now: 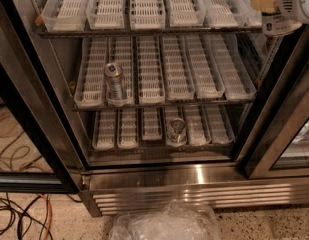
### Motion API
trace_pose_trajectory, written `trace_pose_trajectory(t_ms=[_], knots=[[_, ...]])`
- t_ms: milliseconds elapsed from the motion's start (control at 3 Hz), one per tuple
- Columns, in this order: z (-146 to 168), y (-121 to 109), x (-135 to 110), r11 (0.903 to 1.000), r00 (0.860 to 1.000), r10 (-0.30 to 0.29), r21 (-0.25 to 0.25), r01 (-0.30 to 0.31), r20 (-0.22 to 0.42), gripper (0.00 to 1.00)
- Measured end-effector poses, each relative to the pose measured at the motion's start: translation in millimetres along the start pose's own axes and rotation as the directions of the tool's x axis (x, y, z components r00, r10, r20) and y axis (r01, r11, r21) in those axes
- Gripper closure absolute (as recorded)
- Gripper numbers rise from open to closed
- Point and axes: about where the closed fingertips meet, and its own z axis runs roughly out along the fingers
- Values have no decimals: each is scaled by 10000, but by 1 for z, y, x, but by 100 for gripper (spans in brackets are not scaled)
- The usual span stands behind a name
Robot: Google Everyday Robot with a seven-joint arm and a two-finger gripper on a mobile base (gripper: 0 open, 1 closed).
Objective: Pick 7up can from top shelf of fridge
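The fridge (194,176) stands open in front of me, with three tiers of white slotted trays. The top shelf (144,30) runs along the upper edge of the view, and the tray fronts I can see on it hold nothing. The 7up can is not in view. My gripper (279,6) shows as white and cream parts at the top right corner, in front of the right end of the top shelf.
A plain silver can (115,80) stands on the middle rack at the left. Another silver can (177,130) stands on the bottom rack. Black door frames flank the opening on the left (24,124) and right (279,129). A clear plastic bag (164,223) and cables (19,214) lie on the floor.
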Motion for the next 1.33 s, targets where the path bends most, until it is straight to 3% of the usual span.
trace_pose_trajectory(t_ms=[333, 667, 1000, 1333], knots=[[-3, 5, -1, 9999, 10000, 20, -133, -20, -2, 100], [-25, 37, -2, 9963, 9986, -447, -724, 465, 270, 100], [-48, 91, 5, 9770, 9899, -1237, -1661, 1338, 697, 100], [-62, 137, 24, 9420, 9768, -2038, -2587, 2141, 663, 100]])
